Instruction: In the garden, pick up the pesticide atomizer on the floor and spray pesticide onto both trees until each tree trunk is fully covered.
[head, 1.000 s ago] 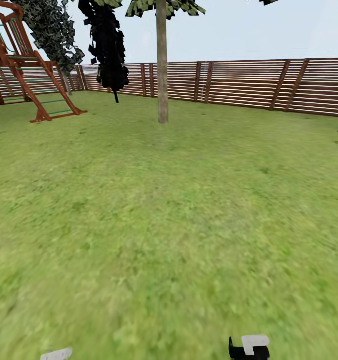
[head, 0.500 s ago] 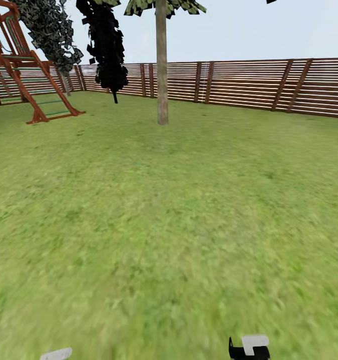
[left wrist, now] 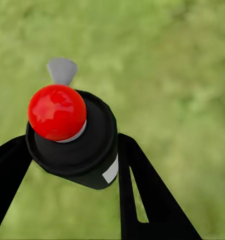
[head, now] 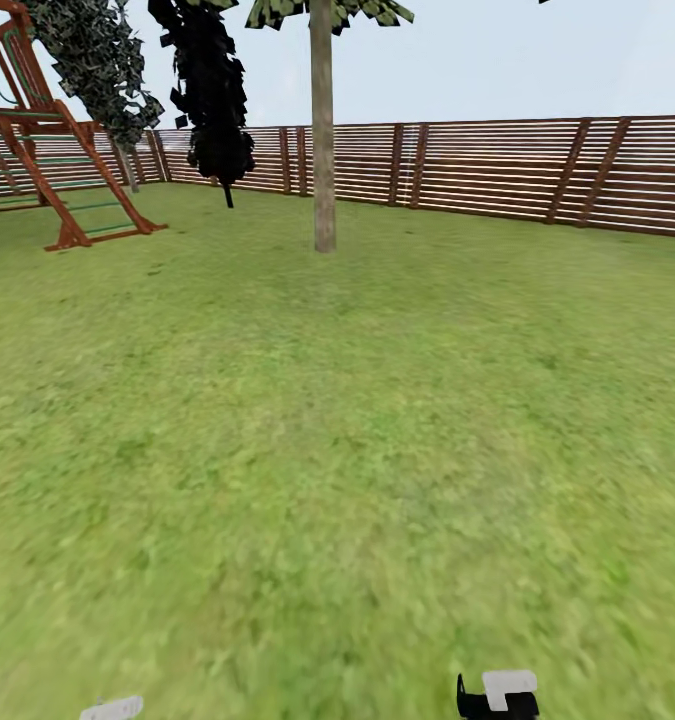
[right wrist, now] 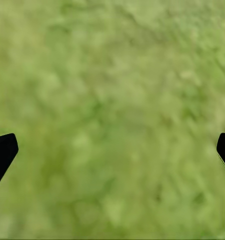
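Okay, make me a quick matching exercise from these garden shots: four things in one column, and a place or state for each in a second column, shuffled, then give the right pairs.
Things:
1. pesticide atomizer
2. right gripper
3. tree trunk
4. climbing frame

Places or states:
A. upright on the lawn, before the fence
B. open over grass
C. held between the left gripper fingers
D. far left, by the fence

Pairs: 1-C, 2-B, 3-A, 4-D

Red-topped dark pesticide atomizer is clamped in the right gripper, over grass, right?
Wrong arm. The left wrist view shows the red-topped dark pesticide atomizer clamped in the left gripper, over the green grass lawn. The right gripper is open and empty.
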### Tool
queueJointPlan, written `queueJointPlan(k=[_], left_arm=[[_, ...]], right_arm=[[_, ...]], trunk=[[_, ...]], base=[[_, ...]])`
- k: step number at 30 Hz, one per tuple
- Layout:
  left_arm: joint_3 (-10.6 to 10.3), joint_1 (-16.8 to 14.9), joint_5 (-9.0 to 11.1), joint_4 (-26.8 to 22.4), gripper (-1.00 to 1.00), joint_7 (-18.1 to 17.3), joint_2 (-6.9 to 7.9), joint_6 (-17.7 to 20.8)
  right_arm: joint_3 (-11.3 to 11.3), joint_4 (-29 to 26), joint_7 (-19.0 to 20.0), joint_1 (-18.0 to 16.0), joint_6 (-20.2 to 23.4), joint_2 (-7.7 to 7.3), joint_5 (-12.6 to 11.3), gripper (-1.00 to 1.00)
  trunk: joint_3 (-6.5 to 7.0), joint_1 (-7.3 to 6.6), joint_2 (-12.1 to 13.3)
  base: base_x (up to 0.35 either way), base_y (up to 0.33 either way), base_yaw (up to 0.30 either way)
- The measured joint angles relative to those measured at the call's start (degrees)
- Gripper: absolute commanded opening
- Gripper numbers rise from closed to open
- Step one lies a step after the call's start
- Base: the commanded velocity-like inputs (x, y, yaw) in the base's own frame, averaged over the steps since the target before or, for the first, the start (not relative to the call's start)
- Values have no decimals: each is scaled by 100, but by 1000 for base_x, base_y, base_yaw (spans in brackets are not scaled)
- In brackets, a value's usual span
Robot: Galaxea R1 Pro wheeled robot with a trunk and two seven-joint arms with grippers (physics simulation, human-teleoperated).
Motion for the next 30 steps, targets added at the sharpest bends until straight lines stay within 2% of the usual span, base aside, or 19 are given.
queueJointPlan(k=[30], left_arm=[[6, 0, 1, 1, -100, 0, 0, 0]], right_arm=[[0, 86, -9, 8, 25, 26, -18, 100]], trunk=[[0, 0, 0]], base=[[338, 0, 0]])
